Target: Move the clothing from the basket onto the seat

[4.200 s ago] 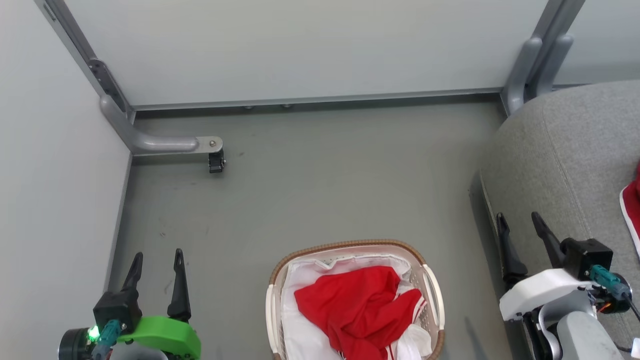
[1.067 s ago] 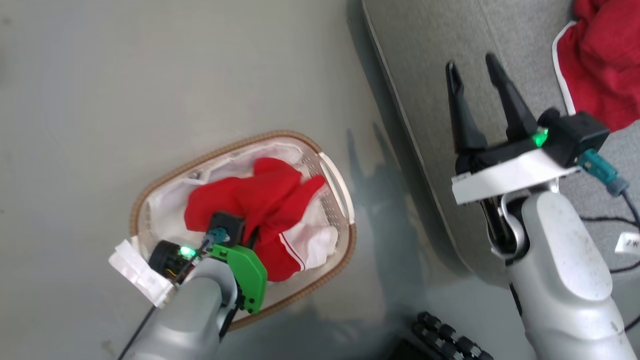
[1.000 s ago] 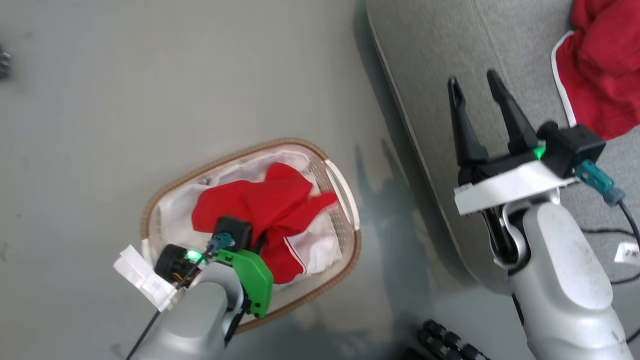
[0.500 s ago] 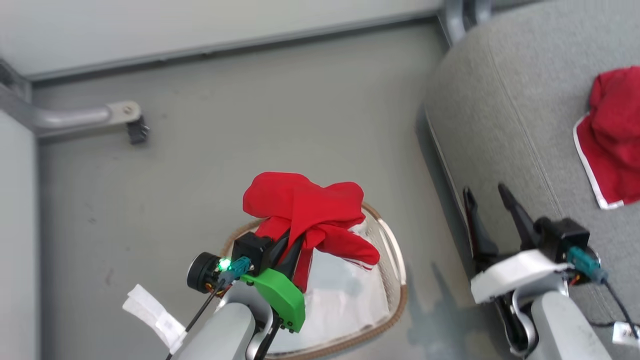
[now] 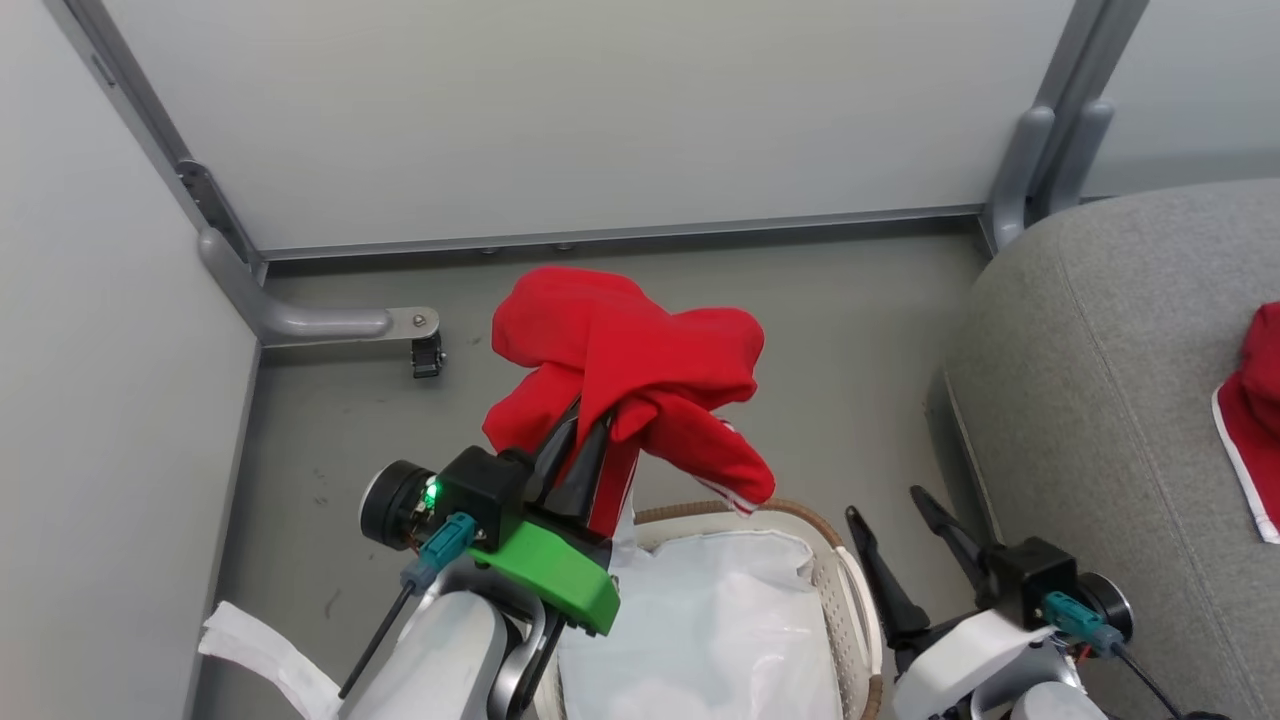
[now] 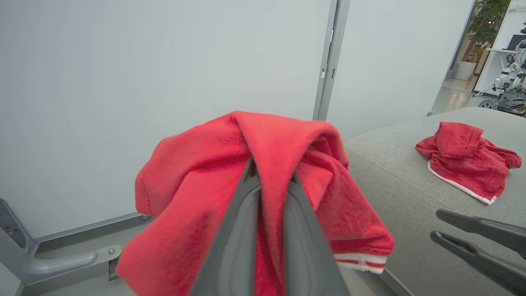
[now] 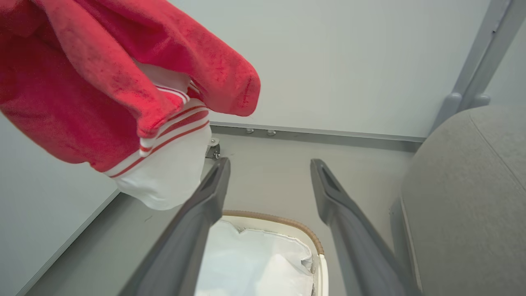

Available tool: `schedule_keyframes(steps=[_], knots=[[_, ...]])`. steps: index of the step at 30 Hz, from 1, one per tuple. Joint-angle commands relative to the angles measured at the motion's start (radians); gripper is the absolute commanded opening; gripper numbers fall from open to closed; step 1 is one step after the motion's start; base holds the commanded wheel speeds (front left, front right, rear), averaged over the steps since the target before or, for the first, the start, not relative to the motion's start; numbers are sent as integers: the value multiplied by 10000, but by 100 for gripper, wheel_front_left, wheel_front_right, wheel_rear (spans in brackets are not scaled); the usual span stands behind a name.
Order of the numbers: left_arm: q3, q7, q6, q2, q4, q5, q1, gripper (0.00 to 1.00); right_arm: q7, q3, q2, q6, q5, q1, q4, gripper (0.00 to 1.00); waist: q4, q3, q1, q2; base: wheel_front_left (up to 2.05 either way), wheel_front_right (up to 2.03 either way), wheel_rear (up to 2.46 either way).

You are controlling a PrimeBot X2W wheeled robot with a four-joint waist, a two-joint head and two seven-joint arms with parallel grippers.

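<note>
A red garment (image 5: pixel 625 370) with white stripes hangs high over the basket (image 5: pixel 850 590), draped across my left gripper (image 5: pixel 590 425), which is shut on it. The left wrist view has the same red garment (image 6: pixel 263 164) folded over the gripper's two closed fingers (image 6: pixel 236 238). Its striped hem (image 7: pixel 164 139) dangles at the upper left of the right wrist view. The basket holds its white liner (image 5: pixel 700 630). My right gripper (image 5: pixel 890 520) stands open beside the basket, next to the grey seat (image 5: pixel 1100 400). A second red garment (image 5: pixel 1255 420) lies on the seat (image 6: pixel 411 181).
Pale wall panels with grey metal posts (image 5: pixel 1040 130) close off the back and left. A bent metal bracket (image 5: pixel 320 320) with a small black caster sits on the grey floor at the left. A white tag (image 5: pixel 270 660) hangs off my left arm.
My left gripper has lifted the red garment up out of the basket, leaving the white liner inside. The head camera has tilted up, shifting the whole view. The right gripper stays open.
</note>
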Motion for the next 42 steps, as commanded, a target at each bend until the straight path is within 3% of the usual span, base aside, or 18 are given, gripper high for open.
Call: schedule_keyframes(steps=[1,10,18,19,20,21,26,27,29,34,42], knots=[[13,2,-24,-1,-89,60,159,0,-1,326,-141,-10,-67,-144,-137,100,412,-355,1,37,0,0,0],[-365,0,-59,-11,12,-194,331,0,-1,3522,-1154,-10,-875,-2170,-730,100,780,-332,1,37,0,0,0],[-1235,-2,-82,-12,-79,-632,153,0,-1,4790,-687,-10,-1085,-3707,980,100,1305,-309,1,37,0,0,0],[-1341,-2,-84,-14,-99,-712,129,0,-1,4810,-547,-10,-992,-3786,1306,89,1362,-303,1,37,0,0,0],[-1411,-2,-85,-14,-112,-758,112,0,-1,4860,-471,-10,-959,-3866,1560,22,1396,-299,1,37,0,0,0],[-1489,-2,-86,-16,-117,-822,95,0,-1,4885,-365,-10,-819,-3918,1865,0,1437,-291,1,37,0,0,0],[-1566,-1,-90,-18,-121,-939,84,0,-1,4451,-79,-10,-267,-3842,2207,0,1401,-241,1,37,0,0,0],[-1483,-1,-81,-15,-138,-942,119,16,-1,4292,-54,-10,-191,-3736,2159,0,1307,-220,1,37,0,0,0],[-1382,1,-75,-12,-90,-962,223,100,-1,3954,-73,-10,-30,-3502,2074,0,1087,-194,1,37,0,0,0],[-1066,1,-82,-11,7,-783,457,100,-1,2848,-186,-10,319,-2847,1721,0,87,-168,1,37,0,0,0],[-755,4,-85,-7,108,-653,513,100,-2,1701,-334,-10,460,-1998,1080,0,-2368,118,1,37,0,0,0]])
